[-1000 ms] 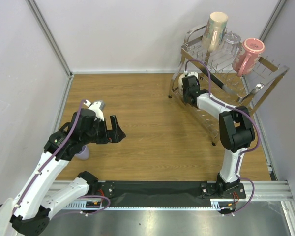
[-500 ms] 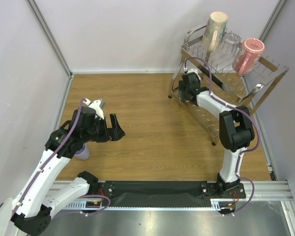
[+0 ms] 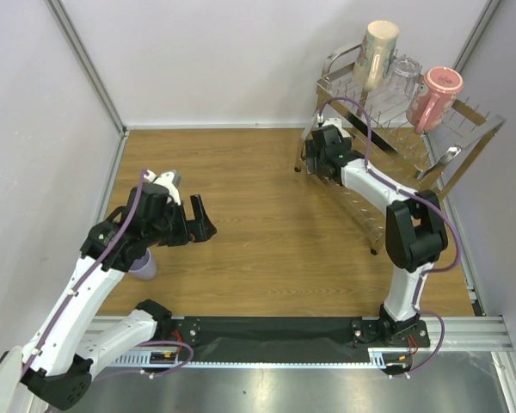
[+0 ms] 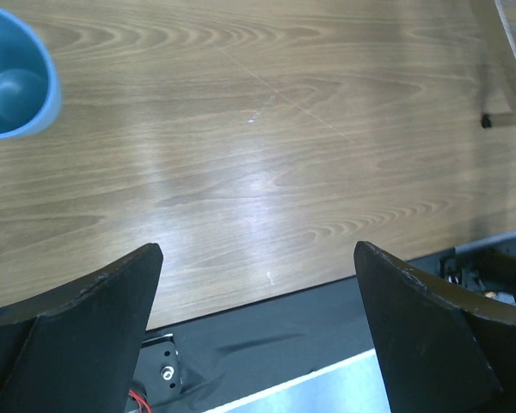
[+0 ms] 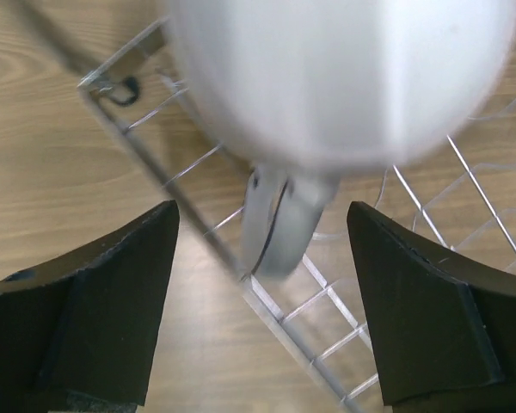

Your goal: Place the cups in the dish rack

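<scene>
The dish rack stands at the back right. On its upper tier are the beige mug, the clear glass and the pink mug. My right gripper is open at the lower tier's left end. The white mug lies on the rack wires, its handle hanging free between the spread fingers; the top view hides it. My left gripper hangs open over bare floor. The light-blue tumbler shows in the left wrist view, and the lavender tumbler stands under the left arm.
Grey walls with metal posts close in the wooden floor on three sides. A black mat and the arm bases run along the near edge. The rack's legs reach out onto the floor at the right.
My right gripper has opened and let go of the white mug, which rests on the lower tier. It has also risen slightly. The left arm barely moved.
</scene>
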`<control>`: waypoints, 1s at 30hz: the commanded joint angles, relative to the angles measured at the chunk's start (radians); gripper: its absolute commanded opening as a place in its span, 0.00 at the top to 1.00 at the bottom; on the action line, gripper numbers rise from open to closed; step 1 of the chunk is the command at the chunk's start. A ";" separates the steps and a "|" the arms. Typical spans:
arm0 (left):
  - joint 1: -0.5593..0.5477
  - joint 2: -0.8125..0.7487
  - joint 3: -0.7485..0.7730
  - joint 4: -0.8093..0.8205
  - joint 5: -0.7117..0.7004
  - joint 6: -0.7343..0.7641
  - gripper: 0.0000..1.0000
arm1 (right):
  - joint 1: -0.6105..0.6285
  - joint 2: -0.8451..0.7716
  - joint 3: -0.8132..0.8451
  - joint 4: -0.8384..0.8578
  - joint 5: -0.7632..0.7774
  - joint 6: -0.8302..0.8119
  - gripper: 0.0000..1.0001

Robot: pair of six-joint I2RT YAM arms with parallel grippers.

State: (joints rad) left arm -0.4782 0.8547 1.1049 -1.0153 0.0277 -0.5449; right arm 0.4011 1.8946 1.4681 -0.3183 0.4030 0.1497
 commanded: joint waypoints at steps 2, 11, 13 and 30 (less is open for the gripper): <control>0.020 0.036 0.059 -0.057 -0.093 -0.036 0.00 | 0.045 -0.153 0.006 -0.048 0.089 0.040 0.15; 0.030 0.095 0.130 -0.149 -0.183 -0.082 0.01 | 0.198 -0.463 -0.233 -0.099 0.091 0.234 0.16; 0.038 0.096 0.130 -0.146 -0.140 -0.089 0.02 | 0.246 -0.526 -0.273 -0.085 0.068 0.301 0.18; 0.059 0.213 0.116 -0.083 -0.216 -0.069 0.07 | 0.515 -0.790 -0.482 -0.189 -0.072 0.464 0.22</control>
State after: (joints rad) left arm -0.4419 1.0130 1.1469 -1.1301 -0.1249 -0.6537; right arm 0.9180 1.1763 0.9966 -0.4717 0.3561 0.5686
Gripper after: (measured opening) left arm 0.927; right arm 0.782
